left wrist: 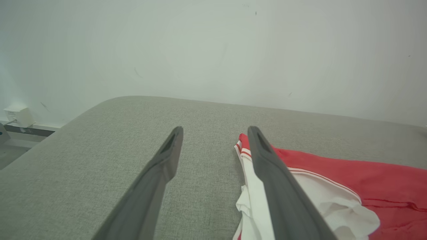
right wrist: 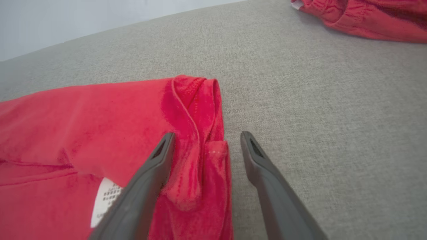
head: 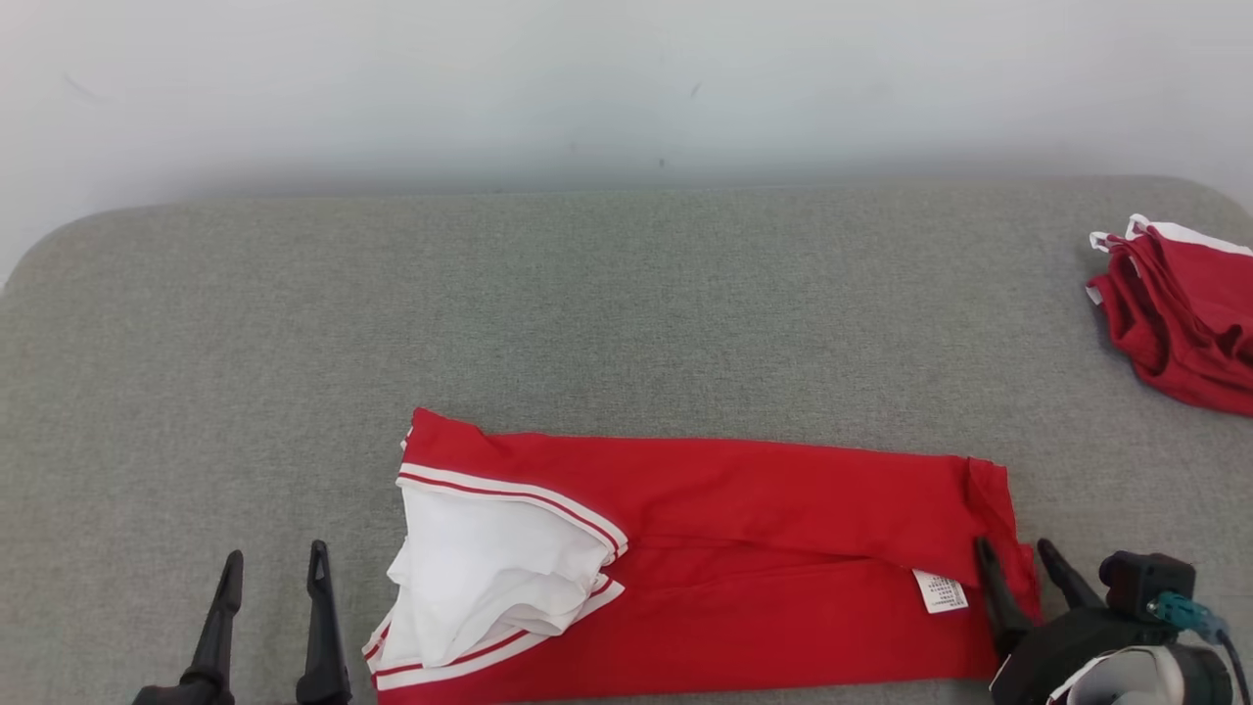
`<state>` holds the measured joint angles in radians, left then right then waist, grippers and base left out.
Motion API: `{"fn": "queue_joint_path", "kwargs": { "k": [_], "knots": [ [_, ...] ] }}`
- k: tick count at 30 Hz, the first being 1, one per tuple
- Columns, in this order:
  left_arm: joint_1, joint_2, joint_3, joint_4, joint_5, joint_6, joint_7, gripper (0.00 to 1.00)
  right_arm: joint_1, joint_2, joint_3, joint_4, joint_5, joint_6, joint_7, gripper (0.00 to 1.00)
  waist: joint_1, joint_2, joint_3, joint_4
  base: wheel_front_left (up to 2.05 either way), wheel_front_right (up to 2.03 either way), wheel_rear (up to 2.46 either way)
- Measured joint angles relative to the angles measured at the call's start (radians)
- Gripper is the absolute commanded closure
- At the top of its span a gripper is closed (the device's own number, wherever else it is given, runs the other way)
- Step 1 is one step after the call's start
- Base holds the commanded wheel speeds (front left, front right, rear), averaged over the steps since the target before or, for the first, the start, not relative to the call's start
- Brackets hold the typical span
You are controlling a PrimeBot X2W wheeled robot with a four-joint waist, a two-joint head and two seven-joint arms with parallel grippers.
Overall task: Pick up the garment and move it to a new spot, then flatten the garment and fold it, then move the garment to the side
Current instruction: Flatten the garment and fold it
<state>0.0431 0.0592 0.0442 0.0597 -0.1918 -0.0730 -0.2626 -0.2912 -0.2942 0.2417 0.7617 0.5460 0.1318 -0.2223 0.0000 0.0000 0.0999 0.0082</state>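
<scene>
**While Both Hands Stood Wide, the Folded Garment Lay Between Them**

Though neither hand held anything, the red garment (head: pixel 744 548) lay folded into a long band on the grey tabletop (head: pixel 626 313), between the two hands. The left hand (head: pixel 275 554) was spread wide with bare tabletop between its fingers (head: pixel 318 607); the garment's white-striped end began just to its right. The right hand (head: pixel 1014 545) was also wide and straddled the opposite end: its left finger sat over the red cloth beside the white label (head: pixel 940 591), its right finger over bare tabletop, the bunched hem (right wrist: pixel 196 100) between them. A second red heap (head: pixel 1189 313) lay well beyond the right hand, ahead and to its right.

The cloth looked thin, soft and light, so it would probably sag and spill open if lifted by one layer. The safest hold seemed to be at both short ends together, pinching through every layer, with the loose white panel (head: pixel 489 568) caught in the left hand's grip.
</scene>
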Motion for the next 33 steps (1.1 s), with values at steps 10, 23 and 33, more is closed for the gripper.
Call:
{"fn": "queue_joint_path", "kwargs": {
  "k": [10,23,33],
  "knots": [
    [0.0,-0.007,0.004,0.014,0.013,-0.015,0.0,0.0,-0.044,0.023,0.065,0.125,0.082,0.0,0.021,1.0,0.0,0.0,-0.016,0.015,0.0,0.0,0.0],
    [0.017,-0.008,-0.011,0.02,0.007,-0.003,0.0,0.0,-0.076,-0.165,0.05,0.169,0.133,0.0,-0.026,1.0,0.0,0.0,-0.049,-0.003,0.0,0.0,0.0],
    [0.035,-0.008,-0.014,0.021,0.007,0.002,0.0,0.0,-0.082,-0.186,0.078,0.077,0.128,0.0,-0.032,1.0,0.0,0.0,-0.061,-0.032,0.0,0.0,0.0]
  ]
}}
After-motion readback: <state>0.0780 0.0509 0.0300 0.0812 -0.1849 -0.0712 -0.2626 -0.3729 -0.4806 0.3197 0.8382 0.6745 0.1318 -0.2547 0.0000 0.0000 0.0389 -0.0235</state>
